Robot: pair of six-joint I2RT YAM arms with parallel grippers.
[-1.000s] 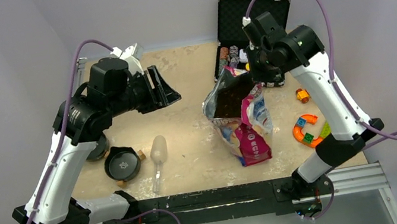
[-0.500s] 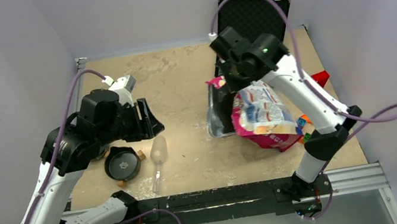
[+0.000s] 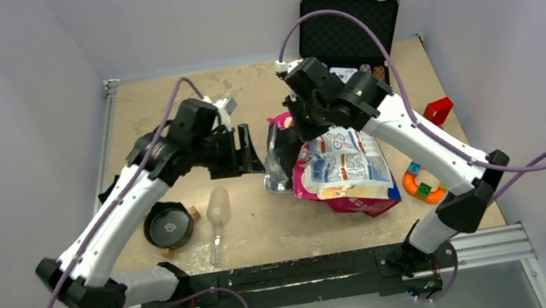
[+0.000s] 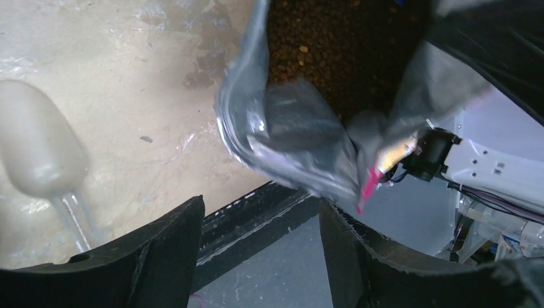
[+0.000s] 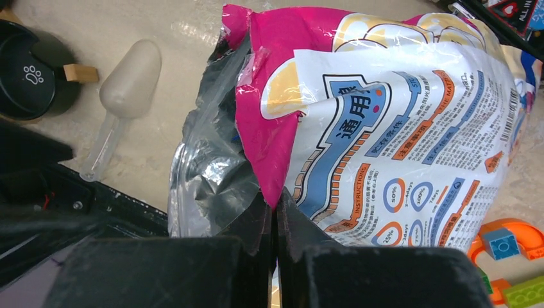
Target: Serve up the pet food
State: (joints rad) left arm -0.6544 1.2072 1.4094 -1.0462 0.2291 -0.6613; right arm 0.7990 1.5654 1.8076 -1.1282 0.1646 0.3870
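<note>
The pink and white pet food bag (image 3: pixel 342 168) lies tilted on the table, its silver-lined mouth (image 3: pixel 278 165) facing left. My right gripper (image 3: pixel 300 126) is shut on the bag's pink top edge (image 5: pixel 272 186). Dark-brown kibble (image 4: pixel 333 51) shows inside the open mouth in the left wrist view. My left gripper (image 3: pixel 246 151) is open and empty, just left of the bag's mouth (image 4: pixel 289 138). A dark bowl with a paw print (image 3: pixel 168 225) sits at the near left. A translucent scoop (image 3: pixel 216 212) lies beside it, also in the left wrist view (image 4: pixel 42 154).
An open black case (image 3: pixel 353 25) with poker chips stands at the back right. A red block (image 3: pixel 436 110) and colourful toy pieces (image 3: pixel 423 180) lie right of the bag. A small wooden block (image 3: pixel 194 213) touches the bowl.
My right gripper has dragged the bag's top edge left and laid the bag over, mouth facing left. My left gripper has come down beside the bag's mouth.
</note>
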